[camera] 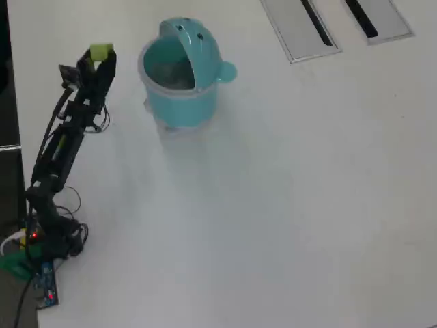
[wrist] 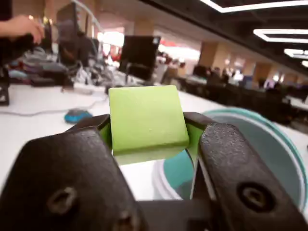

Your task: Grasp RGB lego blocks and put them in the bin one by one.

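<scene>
My gripper (wrist: 148,129) is shut on a light green lego block (wrist: 147,118), pinched between its two black fingers. From overhead the green block (camera: 101,52) sits at the tip of the gripper (camera: 100,60), held above the table just left of the teal bin (camera: 179,96). The bin's mouth is open under its domed lid (camera: 194,34). In the wrist view the bin's rim (wrist: 284,144) lies below and to the right of the block. The red and blue blocks are out of view.
Two flat grey slotted panels (camera: 300,27) lie at the table's top right in the overhead view. The arm's base and wiring (camera: 41,246) stand at the left edge. In the wrist view a small blue object (wrist: 77,115) and cables lie on the table far behind.
</scene>
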